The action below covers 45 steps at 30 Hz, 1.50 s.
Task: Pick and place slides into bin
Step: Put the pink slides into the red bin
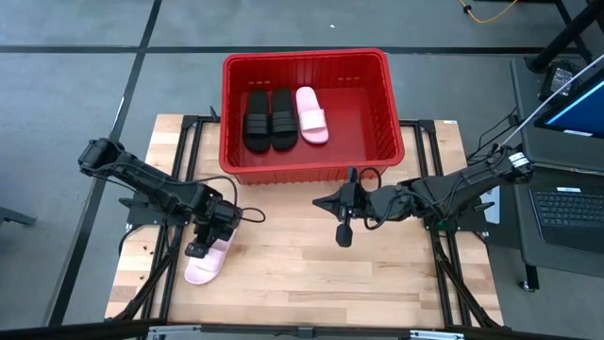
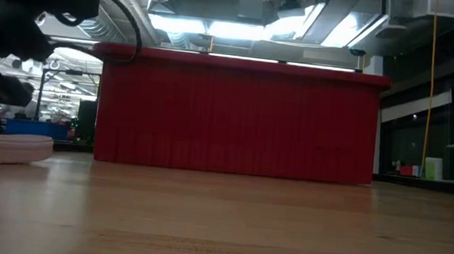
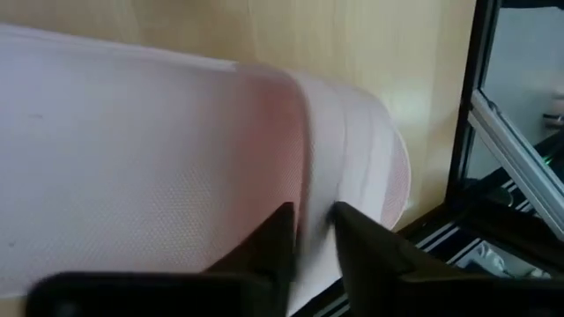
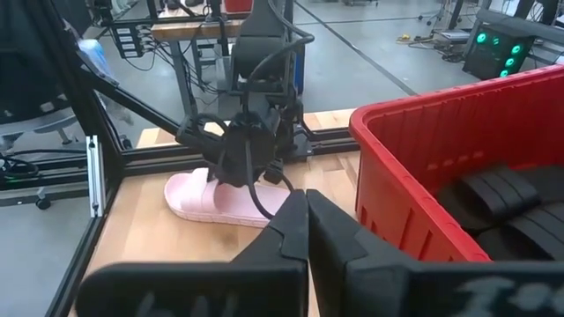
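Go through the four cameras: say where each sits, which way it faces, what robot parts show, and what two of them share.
High view: overhead, facing straight down on the table; both arms, the left claw on the pink slide, the right claw.
Low view: at tabletop height, facing level at the bin; a dark arm at upper left.
Left wrist view: on the left arm, facing down its fingers at the pink slide's strap.
Right wrist view: on the right arm, past its shut fingers toward the left arm.
Shared: the high and right wrist views both show the black slides in the bin.
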Each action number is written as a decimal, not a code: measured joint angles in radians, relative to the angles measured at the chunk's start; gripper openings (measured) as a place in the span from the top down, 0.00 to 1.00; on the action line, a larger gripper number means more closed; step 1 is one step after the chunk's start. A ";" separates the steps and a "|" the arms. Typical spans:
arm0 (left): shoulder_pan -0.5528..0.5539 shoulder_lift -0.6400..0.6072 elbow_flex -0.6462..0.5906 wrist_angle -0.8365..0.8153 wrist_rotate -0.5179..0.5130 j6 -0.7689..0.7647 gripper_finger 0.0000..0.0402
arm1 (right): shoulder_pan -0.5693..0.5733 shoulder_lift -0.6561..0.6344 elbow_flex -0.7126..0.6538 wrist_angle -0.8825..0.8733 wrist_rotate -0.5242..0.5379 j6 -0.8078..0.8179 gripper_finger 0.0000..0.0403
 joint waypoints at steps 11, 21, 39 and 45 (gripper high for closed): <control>0.000 -0.009 0.050 0.012 -0.011 -0.121 0.98 | 0.003 0.000 0.000 0.006 0.000 -0.008 0.99; 0.000 -0.087 0.230 0.019 -0.018 -0.313 0.99 | 0.027 0.000 0.000 0.025 0.043 -0.113 0.99; 0.042 -0.175 0.460 0.108 -0.338 -0.532 0.99 | 0.029 0.001 0.103 0.017 0.053 -0.329 0.99; 0.120 -0.175 0.488 0.234 -0.441 -0.511 0.99 | 0.040 0.056 0.281 -0.127 0.053 -0.428 0.99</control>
